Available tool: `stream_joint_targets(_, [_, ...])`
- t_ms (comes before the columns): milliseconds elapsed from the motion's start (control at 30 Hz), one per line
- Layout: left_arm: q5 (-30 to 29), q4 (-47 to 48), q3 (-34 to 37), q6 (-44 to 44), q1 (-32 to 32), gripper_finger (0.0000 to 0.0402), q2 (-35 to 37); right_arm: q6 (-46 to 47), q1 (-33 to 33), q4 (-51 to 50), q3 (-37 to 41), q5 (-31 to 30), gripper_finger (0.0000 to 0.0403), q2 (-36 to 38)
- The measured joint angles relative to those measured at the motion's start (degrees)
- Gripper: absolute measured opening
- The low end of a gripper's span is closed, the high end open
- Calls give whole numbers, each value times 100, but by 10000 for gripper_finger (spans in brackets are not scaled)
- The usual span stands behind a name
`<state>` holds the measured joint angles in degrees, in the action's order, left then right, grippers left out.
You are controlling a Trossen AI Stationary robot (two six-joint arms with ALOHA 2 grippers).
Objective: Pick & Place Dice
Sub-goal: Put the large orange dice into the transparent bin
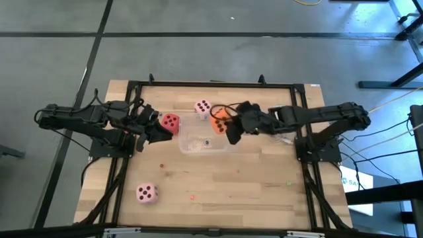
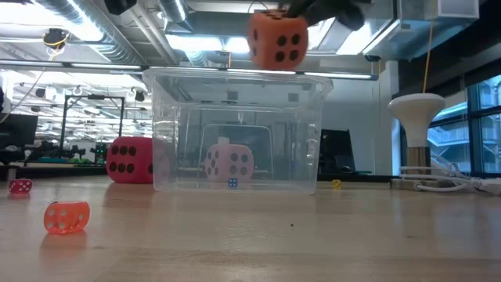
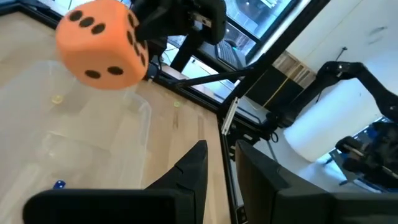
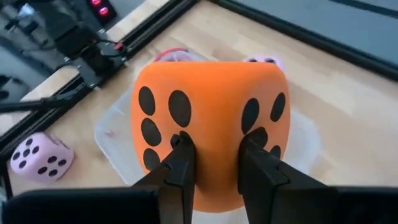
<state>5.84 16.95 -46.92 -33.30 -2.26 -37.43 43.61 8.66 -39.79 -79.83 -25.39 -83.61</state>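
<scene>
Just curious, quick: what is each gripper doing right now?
Right gripper: shut on the orange die, above the tub.
Left gripper: beside the red die; cannot tell.

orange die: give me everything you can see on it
The orange die is a soft-looking foam cube with rounded edges and dark oval pips; one face shows six. The right gripper holds it, pinched across an edge, one finger on each of two neighbouring faces. It hangs in the air, slightly tilted, above the rim of the clear tub at the side nearer the right arm, touching nothing but the fingers. It is not yet in the tub.
</scene>
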Motion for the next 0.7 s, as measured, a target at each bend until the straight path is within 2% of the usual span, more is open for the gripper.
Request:
stream_joint_targets(167, [12, 4, 0, 187, -75, 77, -2, -496, -359, -11, 0, 626, 88, -428])
stream_joint_targets(300, [-50, 11, 0, 307, -130, 77, -2, -844, -442, 77, 0, 702, 86, -850])
stream_joint_targets(433, [-164, 40, 0, 288, -160, 77, -9, -1139, -525, 78, 0, 1082, 86, -1247])
stream_joint_targets(700, [-184, 302, 0, 213, -160, 77, -11, -1427, -564, 271, 0, 1113, 81, -1451])
